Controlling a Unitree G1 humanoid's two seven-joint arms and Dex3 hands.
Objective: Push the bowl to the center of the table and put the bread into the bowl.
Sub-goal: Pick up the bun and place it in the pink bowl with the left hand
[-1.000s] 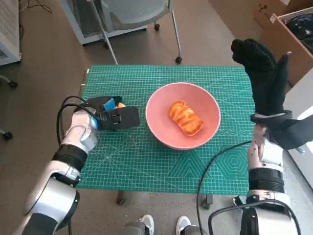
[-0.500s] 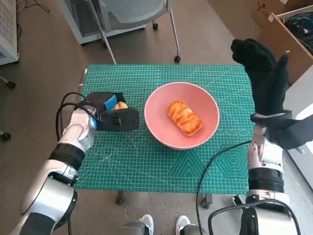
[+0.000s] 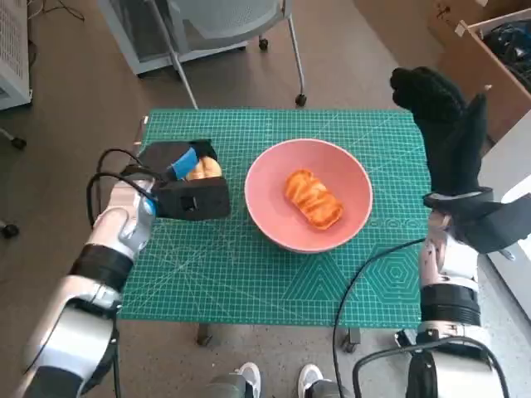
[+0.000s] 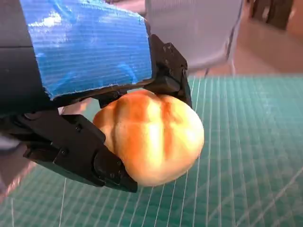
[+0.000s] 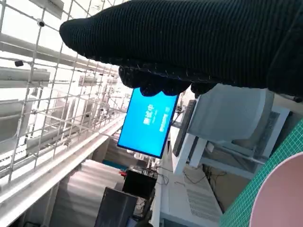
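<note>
I count two pieces of bread and one bowl. Nearest me on my left, the left hand (image 3: 184, 186) grips a round golden bun (image 4: 151, 137) between its black fingers (image 4: 78, 153); in the left wrist view it appears lifted off the green cutting mat (image 3: 249, 282). Just beside it, mid-mat, the pink bowl (image 3: 270, 170) holds one glazed orange pastry (image 3: 314, 199) lying across its bottom. On my right, the right hand (image 3: 448, 133) is raised at the mat's edge, fingers up, holding nothing. Farther back, a chair's legs (image 3: 294, 62) stand on the floor.
</note>
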